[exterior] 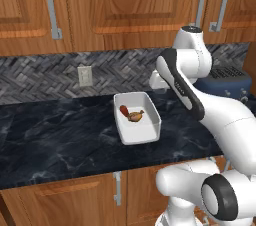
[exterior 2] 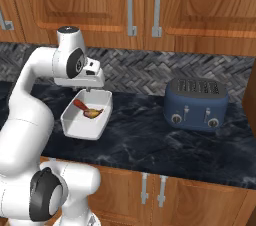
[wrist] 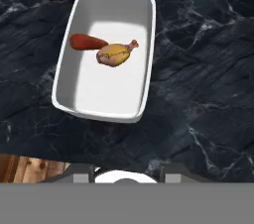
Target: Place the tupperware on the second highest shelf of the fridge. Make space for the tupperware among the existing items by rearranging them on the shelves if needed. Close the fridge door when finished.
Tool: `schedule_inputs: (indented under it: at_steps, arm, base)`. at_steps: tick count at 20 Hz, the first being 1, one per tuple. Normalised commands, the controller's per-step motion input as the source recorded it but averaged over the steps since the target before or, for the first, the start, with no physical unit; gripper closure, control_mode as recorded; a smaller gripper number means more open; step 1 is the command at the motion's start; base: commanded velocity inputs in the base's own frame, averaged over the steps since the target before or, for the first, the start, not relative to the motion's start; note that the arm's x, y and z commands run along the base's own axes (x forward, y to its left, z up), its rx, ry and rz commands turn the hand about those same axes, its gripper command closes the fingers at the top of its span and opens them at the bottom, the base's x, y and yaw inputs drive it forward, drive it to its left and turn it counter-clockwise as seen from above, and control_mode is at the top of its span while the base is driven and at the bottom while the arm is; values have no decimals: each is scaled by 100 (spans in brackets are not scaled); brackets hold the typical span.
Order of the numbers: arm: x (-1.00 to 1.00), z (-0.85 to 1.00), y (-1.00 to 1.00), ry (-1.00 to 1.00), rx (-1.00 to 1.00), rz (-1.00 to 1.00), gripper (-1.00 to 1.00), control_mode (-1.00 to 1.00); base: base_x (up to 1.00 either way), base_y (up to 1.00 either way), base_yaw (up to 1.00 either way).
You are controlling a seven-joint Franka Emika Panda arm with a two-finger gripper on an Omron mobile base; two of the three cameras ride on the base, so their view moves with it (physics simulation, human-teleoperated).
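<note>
The tupperware [exterior: 146,131] [exterior 2: 82,127] [wrist: 109,89] is a white lidless tub standing flat on the black marble counter. Inside lie a brown drumstick [exterior: 135,116] [exterior 2: 93,113] [wrist: 115,54] and a small red bit [wrist: 84,42]. My gripper [exterior 2: 90,90] [wrist: 126,174] hangs high above the counter, on the near side of the tub, and points down. Its fingertips are apart, with nothing between them and no contact with the tub. The fridge, its shelves, its door and the existing items are out of view.
A dark blue toaster [exterior 2: 196,104] [exterior: 226,83] stands on the counter [exterior: 50,135] to the right of the tub. Wooden wall cabinets hang overhead, and a wall outlet [exterior: 84,75] sits on the backsplash. The counter's front edge runs close below the tub.
</note>
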Motion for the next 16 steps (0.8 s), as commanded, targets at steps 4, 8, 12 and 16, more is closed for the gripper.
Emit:
schedule_inputs:
  at_steps: [4, 8, 12, 16]
  arm:
    - [-26, -18, 3, 0, 0, -4, -100, -100]
    - [-59, -27, 6, 0, 0, -15, -100, -100]
    - [-57, -27, 0, 0, 2, -20, -100, -100]
    - [-32, -48, 0, 9, 1, -28, -100, -100]
  base:
    - [0, 0, 0]
    - [0, 0, 0]
    - [0, 0, 0]
    - [0, 0, 0]
